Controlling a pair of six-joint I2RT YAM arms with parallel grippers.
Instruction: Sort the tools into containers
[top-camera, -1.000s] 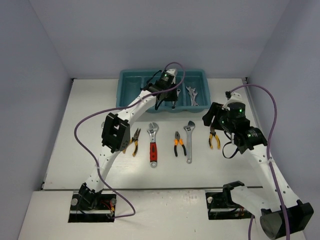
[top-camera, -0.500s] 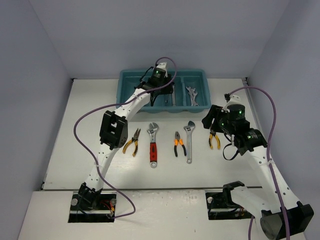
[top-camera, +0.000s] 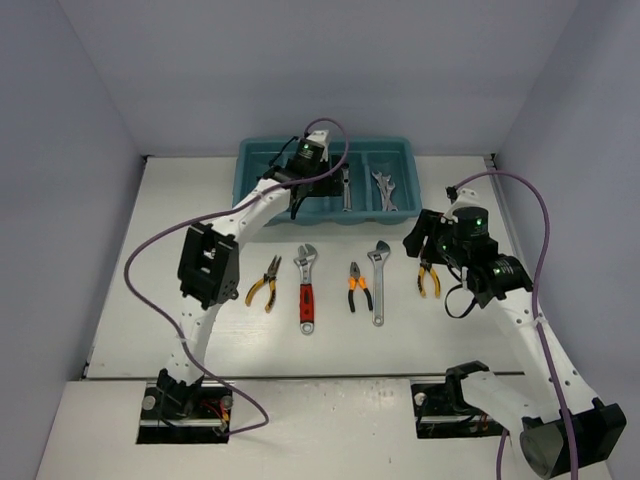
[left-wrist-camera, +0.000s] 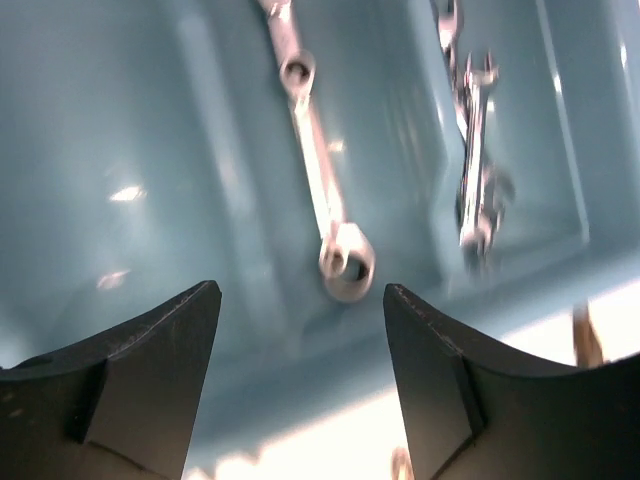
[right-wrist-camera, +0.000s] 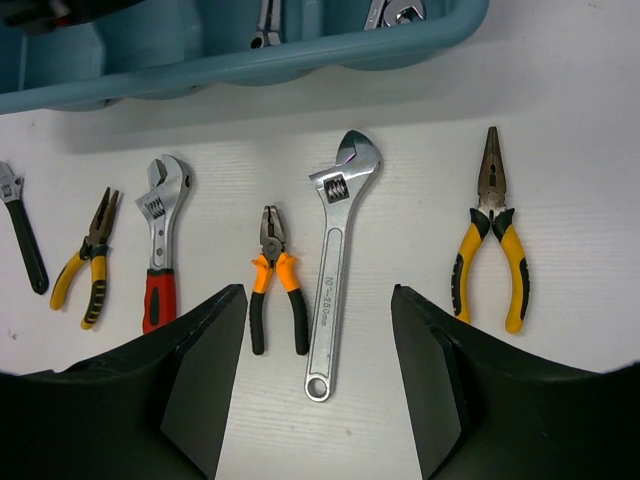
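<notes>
The teal tray (top-camera: 260, 165) stands at the back of the table. My left gripper (top-camera: 296, 205) hovers over its near wall, open, with nothing between its fingers (left-wrist-camera: 150, 380). Just beyond the jaws a silver spanner (left-wrist-camera: 320, 190) lies in one compartment, and more spanners (left-wrist-camera: 472, 150) lie in the compartment to its right. In front of the tray, in a row, are yellow pliers (top-camera: 264, 284), a red-handled wrench (top-camera: 306, 290), orange pliers (top-camera: 359, 288), a silver adjustable wrench (top-camera: 379, 280) and yellow long-nose pliers (top-camera: 430, 280). My right gripper (top-camera: 425, 245) hangs open above that row, holding nothing.
The right wrist view also shows a black adjustable wrench (right-wrist-camera: 22, 235) at the row's left end; the left arm hides it in the top view. The tray's near rim (right-wrist-camera: 250, 55) runs just behind the row. Grey walls close in the table at left, back and right.
My left gripper has gone from shut to open and swung left across the tray, leaving a silver spanner lying in a compartment. The right arm has not moved.
</notes>
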